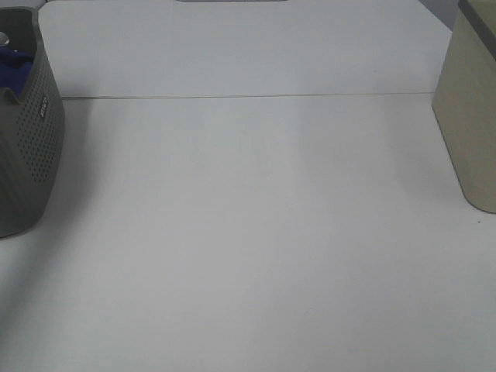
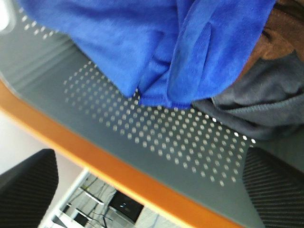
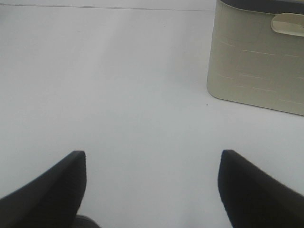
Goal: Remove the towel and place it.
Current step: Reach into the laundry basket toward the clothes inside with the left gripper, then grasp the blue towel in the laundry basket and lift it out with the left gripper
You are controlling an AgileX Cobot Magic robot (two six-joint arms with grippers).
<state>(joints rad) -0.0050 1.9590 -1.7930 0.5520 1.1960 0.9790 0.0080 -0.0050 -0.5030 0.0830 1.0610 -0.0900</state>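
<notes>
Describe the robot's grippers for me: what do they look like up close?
Each gripper is a pair of matte black fingers. On the left gripper the fingers are broad with fine ribbed lines across them. The right gripper has smooth fingers tapering to blunt tips. No cables or markings show, and the arms themselves are out of view.

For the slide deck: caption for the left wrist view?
Open left end effector facing blue towel lying inside grey perforated basket.

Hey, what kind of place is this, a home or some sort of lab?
Probably a lab test bench staged for laundry handling: a white table, a grey perforated basket holding a blue towel, and a cream bin.
</notes>
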